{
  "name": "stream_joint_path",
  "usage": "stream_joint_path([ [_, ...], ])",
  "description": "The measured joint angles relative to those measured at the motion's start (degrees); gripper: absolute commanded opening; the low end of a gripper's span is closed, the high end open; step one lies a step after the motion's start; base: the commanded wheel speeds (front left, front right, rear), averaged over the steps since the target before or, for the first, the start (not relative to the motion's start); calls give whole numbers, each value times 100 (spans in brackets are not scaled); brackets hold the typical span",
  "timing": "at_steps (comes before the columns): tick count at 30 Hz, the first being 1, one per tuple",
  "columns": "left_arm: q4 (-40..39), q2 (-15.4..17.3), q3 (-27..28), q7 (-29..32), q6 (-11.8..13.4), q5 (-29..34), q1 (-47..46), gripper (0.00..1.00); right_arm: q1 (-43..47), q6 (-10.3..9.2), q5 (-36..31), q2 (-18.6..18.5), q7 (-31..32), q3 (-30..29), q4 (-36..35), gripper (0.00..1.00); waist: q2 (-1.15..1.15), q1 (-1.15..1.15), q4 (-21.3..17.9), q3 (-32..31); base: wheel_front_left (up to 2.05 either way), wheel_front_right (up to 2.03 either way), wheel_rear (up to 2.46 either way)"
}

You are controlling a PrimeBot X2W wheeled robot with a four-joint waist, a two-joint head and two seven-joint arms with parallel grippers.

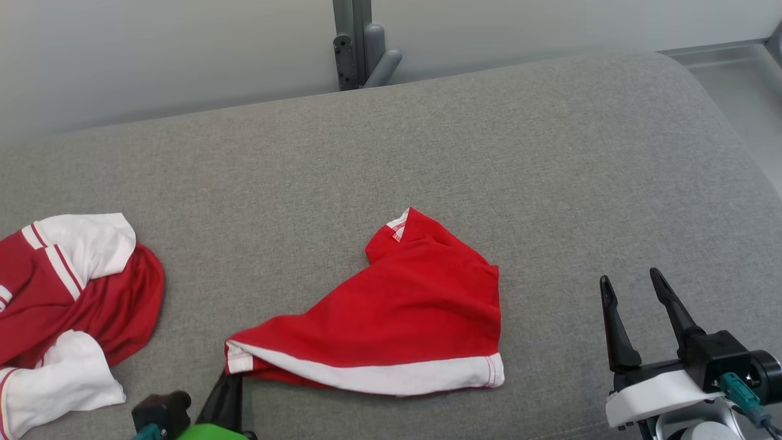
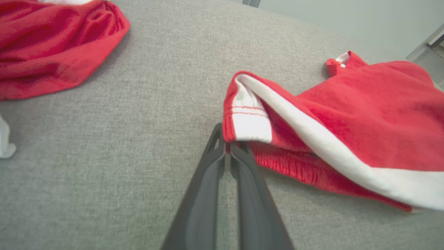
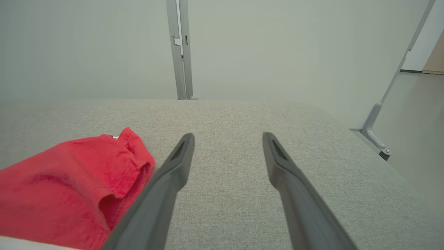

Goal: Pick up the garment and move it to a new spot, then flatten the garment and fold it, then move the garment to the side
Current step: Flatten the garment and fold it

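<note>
Dark fingers of the left gripper [image 2: 227, 144] are pressed together on the white-hemmed corner of the red garment [image 1: 415, 305], which sits slightly raised. Right gripper [image 1: 630, 276] is spread wide, holding nothing, just right of the garment. Garment lies rumpled mid-way across the grey woven cushion [image 1: 427, 153]. Second red-and-white garment [image 1: 61, 293] lies well apart at left. Grey metal post [image 1: 360, 43] stands behind.

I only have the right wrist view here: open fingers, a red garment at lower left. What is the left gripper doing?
Observer: The left gripper is shut on the red garment, at its near-left corner.
Operator: Anything else on the surface?
Observer: A second red-and-white garment lies crumpled at the far left, apart from the first.
Operator: Is the right gripper touching cloth?
Observer: No; the head view shows the right gripper clear of it, over the grey upholstered surface.
</note>
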Motion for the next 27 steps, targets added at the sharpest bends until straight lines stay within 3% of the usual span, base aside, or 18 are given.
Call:
stream_joint_path([
  [17, -3704, 1390, -689, 1867, -225, 350, -1213, 0, 80, 0, 78, 76, 0, -55, 77, 100, 0, 0, -478, -230, 0, 0, 0],
  [27, -4065, 1552, -1403, 2738, -261, 705, -2642, 0, 5, 0, 104, 97, 0, 16, 102, 100, 0, 0, -612, -215, 0, 0, 0],
])
